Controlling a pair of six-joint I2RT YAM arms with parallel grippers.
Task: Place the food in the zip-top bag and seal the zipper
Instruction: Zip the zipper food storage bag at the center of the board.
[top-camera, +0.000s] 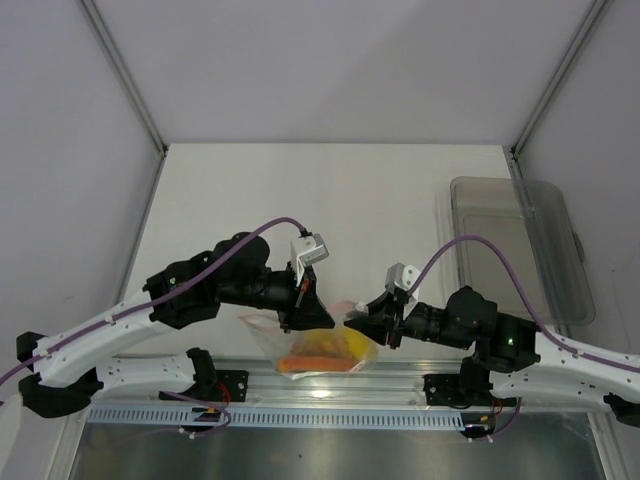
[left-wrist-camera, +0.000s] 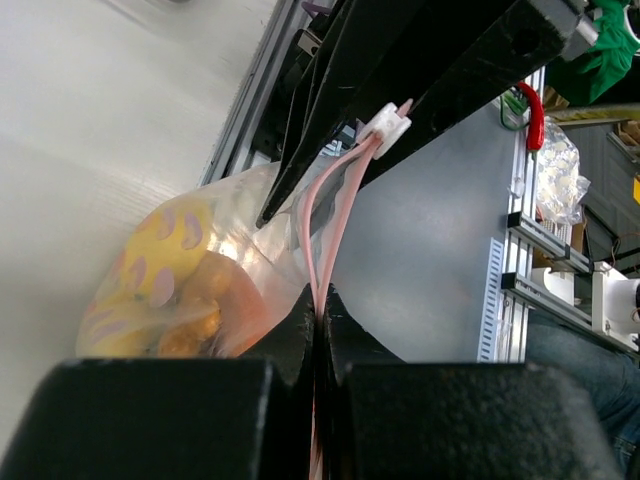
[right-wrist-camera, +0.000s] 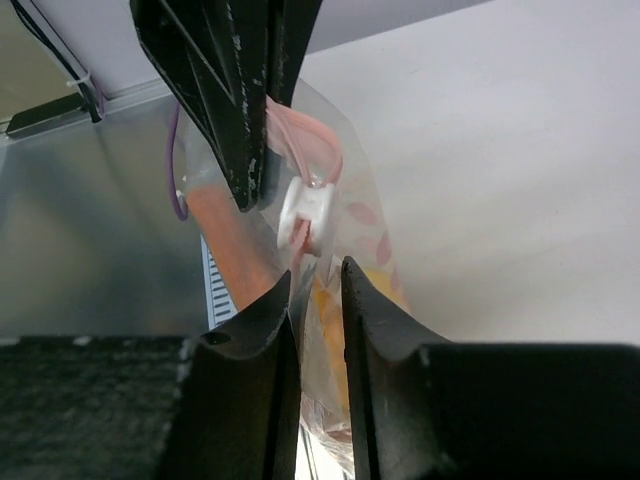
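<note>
The clear zip-top bag (top-camera: 270, 335) hangs between both grippers over the table's near edge. The food (top-camera: 330, 345) is inside it: yellow pieces (left-wrist-camera: 165, 250) and orange ones (right-wrist-camera: 225, 240). My left gripper (left-wrist-camera: 322, 300) is shut on the pink zipper (left-wrist-camera: 335, 215) near the middle of the bag. A white slider (right-wrist-camera: 303, 212) sits on the strip. My right gripper (right-wrist-camera: 315, 275) straddles the bag's film just short of that slider, with a narrow gap between its jaws. The left gripper's fingers (right-wrist-camera: 235, 80) appear at the top of the right wrist view.
A rigid grey-clear tray (top-camera: 520, 245) lies at the back right of the table. An aluminium rail (top-camera: 400, 385) runs along the near edge under the bag. Slanted frame posts (top-camera: 125, 75) bound the workspace on both sides.
</note>
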